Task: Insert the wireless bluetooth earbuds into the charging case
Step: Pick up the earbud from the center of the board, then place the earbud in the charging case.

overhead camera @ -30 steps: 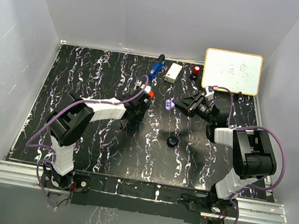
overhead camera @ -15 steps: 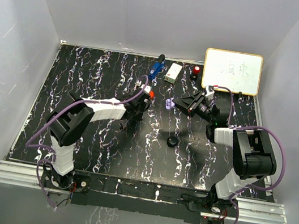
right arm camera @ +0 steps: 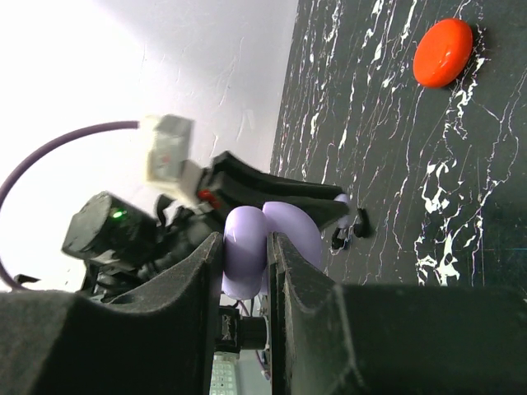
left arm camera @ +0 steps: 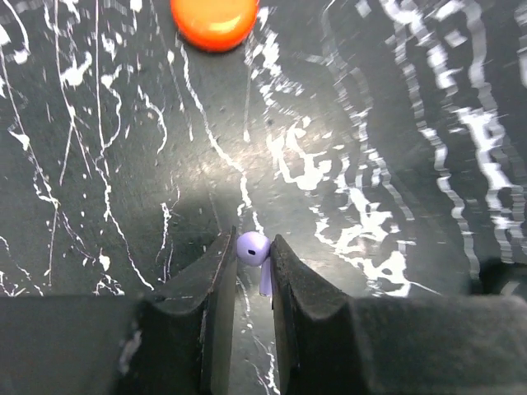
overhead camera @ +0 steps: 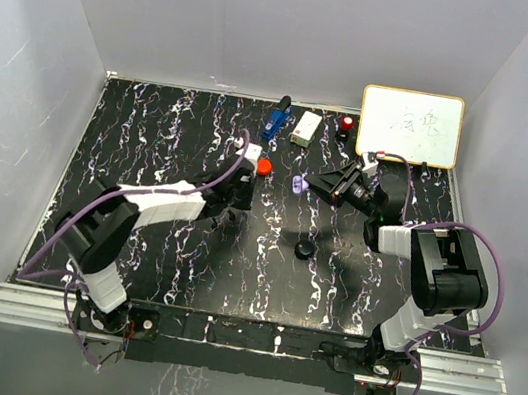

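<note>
Left gripper point(left arm camera: 253, 257) clamped on lavender earbud point(left arm camera: 252, 247), near table point(overhead camera: 172, 142) centre. Right gripper point(right arm camera: 247, 247) clamped on lavender charging case point(right arm camera: 276, 239) (apparently open). Align stem with socket, approach slowly, release once seated.

Black marbled table point(overhead camera: 154, 128), white walls point(overhead camera: 272, 27)

The marbled table point(left arm camera: 370, 123) is glossy, the lavender earbud point(left arm camera: 251, 247) smooth plastic.

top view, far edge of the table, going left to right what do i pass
blue object → white box → small red-topped thing → whiteboard
</note>
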